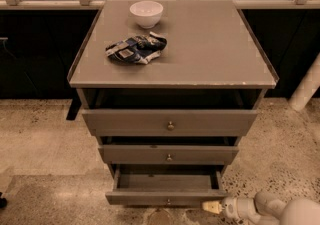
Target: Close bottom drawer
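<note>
Gripper: its pale tip sat low at the right of the view, just beside the right end of the bottom drawer's front. Whether it touched the front could not be told, but it was closed.
Arm: the white forearm reached in from the lower right corner, close to the speckled floor.
Bottom drawer: the lowest of three stood pulled out furthest, and its grey box interior looked bare.
Knob: a small round brass one sat at the centre of the front.
Handling: it was likely a rigid, light, empty box that would slide on its runners with little force. The flat front looked smooth, so a tip could skid along it.
Where to press: no grasp seemed needed. A square push on the front near the knob looked best, since a push at the right end might skew the drawer.
Above: the middle drawer and the top drawer each stood slightly out.
Cabinet top: a white bowl and a crumpled packet rested on the grey surface, well apart from the work.
</note>
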Tool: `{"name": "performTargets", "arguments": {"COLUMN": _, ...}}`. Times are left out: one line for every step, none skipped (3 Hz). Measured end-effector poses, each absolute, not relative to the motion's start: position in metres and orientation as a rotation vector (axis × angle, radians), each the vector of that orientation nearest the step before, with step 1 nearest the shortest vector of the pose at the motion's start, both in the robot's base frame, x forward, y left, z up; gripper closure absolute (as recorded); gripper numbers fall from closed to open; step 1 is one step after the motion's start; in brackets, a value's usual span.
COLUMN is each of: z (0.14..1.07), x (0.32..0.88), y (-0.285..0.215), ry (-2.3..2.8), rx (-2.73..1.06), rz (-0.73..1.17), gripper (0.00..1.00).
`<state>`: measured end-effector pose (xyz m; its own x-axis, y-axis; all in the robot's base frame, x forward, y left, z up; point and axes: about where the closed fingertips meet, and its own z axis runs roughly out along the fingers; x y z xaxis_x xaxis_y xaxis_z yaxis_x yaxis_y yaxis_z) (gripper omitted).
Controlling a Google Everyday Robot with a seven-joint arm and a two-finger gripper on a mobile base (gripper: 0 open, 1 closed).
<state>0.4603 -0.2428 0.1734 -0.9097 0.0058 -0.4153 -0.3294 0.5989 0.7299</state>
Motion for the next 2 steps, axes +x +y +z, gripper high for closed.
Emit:
{"name": "performTargets", "arguments": {"z": 0.1723, "x": 0.4923, "y": -0.2243, "ry": 2.441, "rx": -0.337, "rz": 1.224, "gripper": 1.0}}
{"name": "performTargets", "arguments": {"z": 0.1723, "x": 0.4904, "y": -0.2246, "ry": 2.441, "rx": -0.337, "rz": 1.224, "gripper": 1.0}}
